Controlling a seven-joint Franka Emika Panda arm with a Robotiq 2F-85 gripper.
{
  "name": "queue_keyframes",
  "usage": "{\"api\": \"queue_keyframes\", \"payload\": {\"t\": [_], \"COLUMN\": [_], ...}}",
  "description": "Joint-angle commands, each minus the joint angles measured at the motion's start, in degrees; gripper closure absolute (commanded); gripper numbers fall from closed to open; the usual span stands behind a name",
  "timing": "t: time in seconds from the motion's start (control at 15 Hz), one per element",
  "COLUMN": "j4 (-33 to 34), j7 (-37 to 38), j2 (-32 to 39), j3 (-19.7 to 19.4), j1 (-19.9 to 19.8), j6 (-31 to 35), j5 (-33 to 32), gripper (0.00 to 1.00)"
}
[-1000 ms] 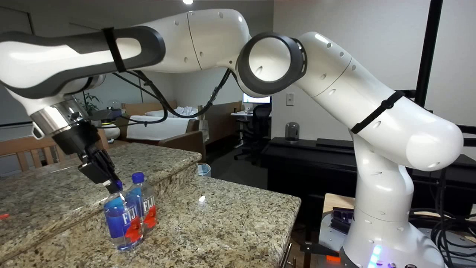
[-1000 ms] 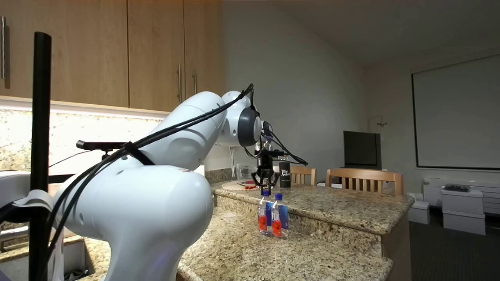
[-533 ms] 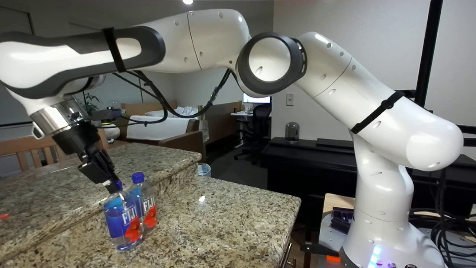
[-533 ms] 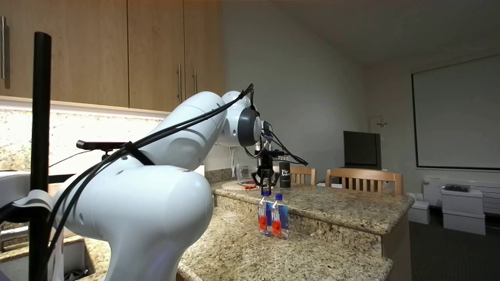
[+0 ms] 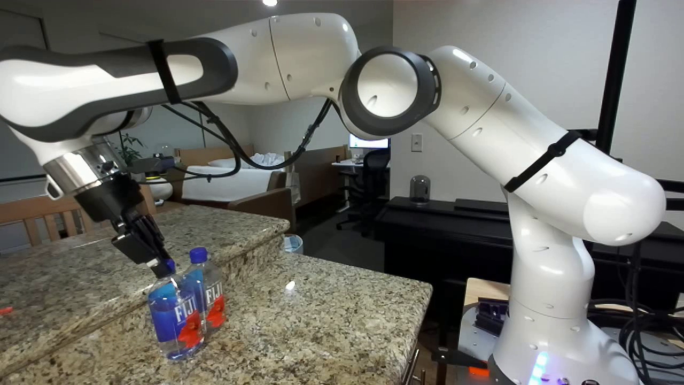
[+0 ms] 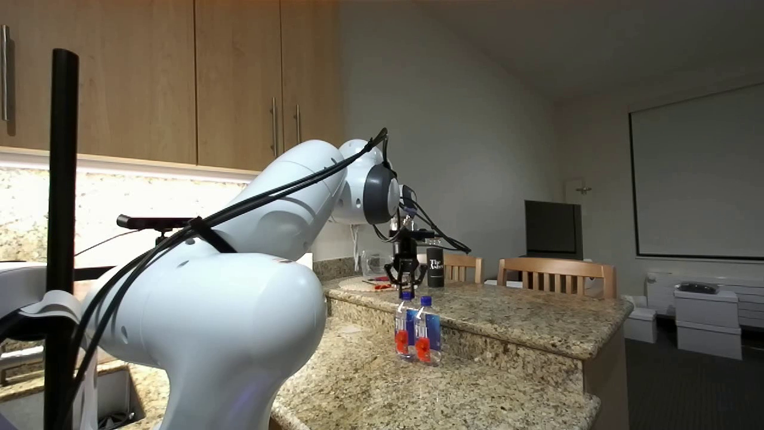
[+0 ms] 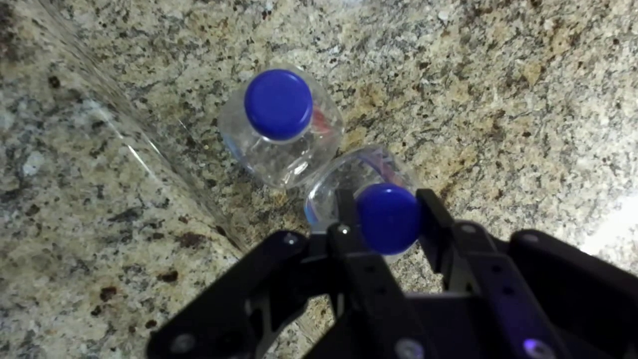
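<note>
Cap (image 7: pixel 388 222) of the gripped bottle (image 5: pixel 178 321), clamped from both sides in the gripper (image 7: pixel 389 212) and, in an exterior view, partly masked by black fingers (image 7: pixel 432 214). Below it, over the lower counter (image 5: pixel 320 310) near the raised ledge (image 5: pixel 214 227), a clear body with foot lost under cap and shoulder in the wrist view; contact between base and stone hard to tell. Just beside, a second bottle (image 5: pixel 215 302), partly behind the first in an exterior view; touching or merely close, impossible to say. Lower finger linkage (image 7: pixel 232 299) dark and blurred, cut off along the bottom of the wrist view.

Smooth, round blue plastic for both caps; transparent, round-shouldered bodies with red flower print and white FIJI lettering. Polished granite, speckled tan, grey and near-black, on both levels; glossy white shell on the arm (image 5: pixel 304 59).
</note>
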Motion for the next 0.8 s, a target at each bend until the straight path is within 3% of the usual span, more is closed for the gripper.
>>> {"api": "queue_keyframes", "payload": {"t": [0.0,0.27,0.33,0.4,0.53,0.73], "j4": [-0.6,-0.6,-0.6,-0.6,-0.5,-0.3], "j7": [-0.3,-0.2,-0.1,0.0,-0.2,-0.2], "j2": [-1.0,-1.1,-1.1,-1.1,-1.1,-1.1], "j3": [0.0,0.1,0.1,0.2,0.2,0.2], "j1": [-0.1,-0.2,-0.2,-0.3,-0.4,-0.5], "j6": [0.6,0.7,0.6,0.7,0.5,0.5], "j5": [-0.2,0.0,0.2,0.3,0.4,0.5], "gripper": [0.92,0.92,0.63,0.41,0.36,0.19]}}
